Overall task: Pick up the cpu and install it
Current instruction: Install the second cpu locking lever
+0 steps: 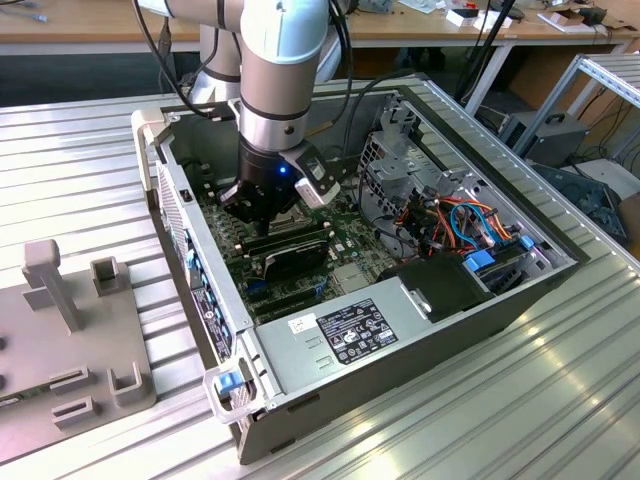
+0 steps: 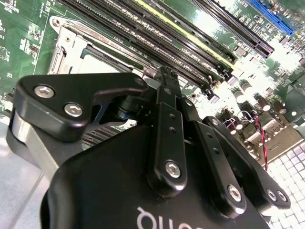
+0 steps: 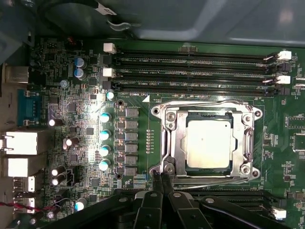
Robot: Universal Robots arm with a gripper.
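Arm reaches down into the open computer case, which lies on its side on a ribbed metal table. In the exterior view the gripper sits low over the green motherboard, close to the memory slots.

In the first wrist view the cpu lies flat inside the socket frame, silver top up, square to the frame. The gripper has its two fingertips pressed together with nothing between them. The tips sit at the corner of the socket frame, just beside one of its screws, off the edge of the cpu and not touching it.

Memory slots run parallel along the far side of the socket from the gripper. A row of small capacitors stands beside the socket.

In the second wrist view the gripper points at the motherboard near long dark slots, and part of the socket frame shows behind the gripper body.
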